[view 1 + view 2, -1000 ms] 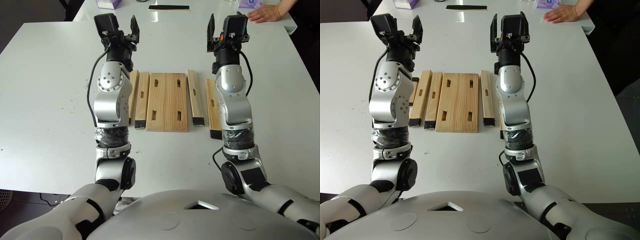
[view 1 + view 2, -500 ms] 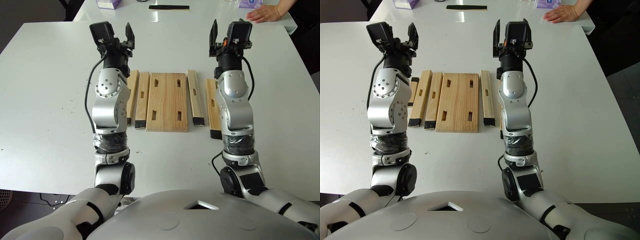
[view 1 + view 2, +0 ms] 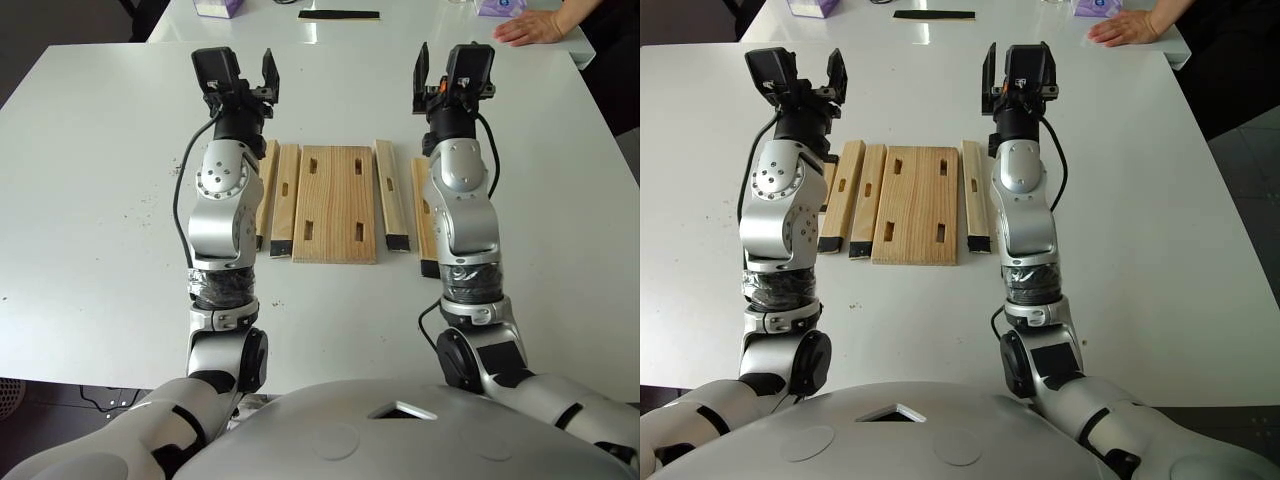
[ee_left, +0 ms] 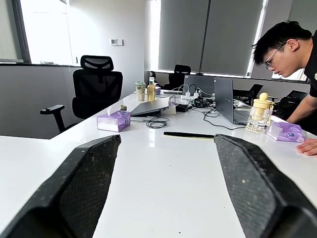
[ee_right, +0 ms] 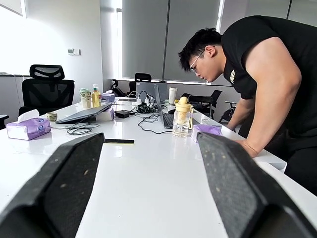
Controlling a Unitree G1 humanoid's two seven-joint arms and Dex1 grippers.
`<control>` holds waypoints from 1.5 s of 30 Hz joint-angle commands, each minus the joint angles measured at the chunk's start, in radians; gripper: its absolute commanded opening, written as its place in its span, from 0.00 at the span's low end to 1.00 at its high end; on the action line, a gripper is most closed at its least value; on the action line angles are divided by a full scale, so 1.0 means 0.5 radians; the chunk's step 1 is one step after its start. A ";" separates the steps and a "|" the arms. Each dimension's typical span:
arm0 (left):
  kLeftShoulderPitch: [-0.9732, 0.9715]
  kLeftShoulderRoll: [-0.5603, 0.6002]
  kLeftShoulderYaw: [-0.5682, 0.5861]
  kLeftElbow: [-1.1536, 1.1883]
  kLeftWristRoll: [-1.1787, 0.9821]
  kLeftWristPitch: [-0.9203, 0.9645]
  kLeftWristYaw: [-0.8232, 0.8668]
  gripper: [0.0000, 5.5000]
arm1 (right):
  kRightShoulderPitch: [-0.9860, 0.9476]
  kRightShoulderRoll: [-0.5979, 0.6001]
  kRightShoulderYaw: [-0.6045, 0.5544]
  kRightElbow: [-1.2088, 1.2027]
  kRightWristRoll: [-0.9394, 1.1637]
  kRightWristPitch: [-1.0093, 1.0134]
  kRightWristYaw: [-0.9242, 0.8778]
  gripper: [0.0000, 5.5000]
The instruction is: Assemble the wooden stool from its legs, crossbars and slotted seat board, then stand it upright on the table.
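Lying flat near the middle of the white table (image 3: 90, 200), the slotted seat board (image 3: 335, 204) shows four slots facing up. Loose wooden bars lie flat alongside it, parallel to its long edges and close to them. The left bars (image 3: 284, 198) sit just beside the board's left edge, the outermost partly hidden under the left forearm. The right bars (image 3: 391, 205) sit just beside its right edge, and the outer one is partly covered by the right forearm. The left gripper (image 4: 167, 140) hangs above the table just past the far ends of the left bars, fingers spread wide with nothing between them. The right gripper (image 5: 151, 136) hangs past the far ends of the right bars, equally wide and empty.
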 commanded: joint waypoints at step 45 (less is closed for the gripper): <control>-0.051 0.063 0.167 0.079 -0.170 0.188 -0.120 0.64 | -0.009 0.037 0.114 0.006 -0.051 -0.015 0.022 0.63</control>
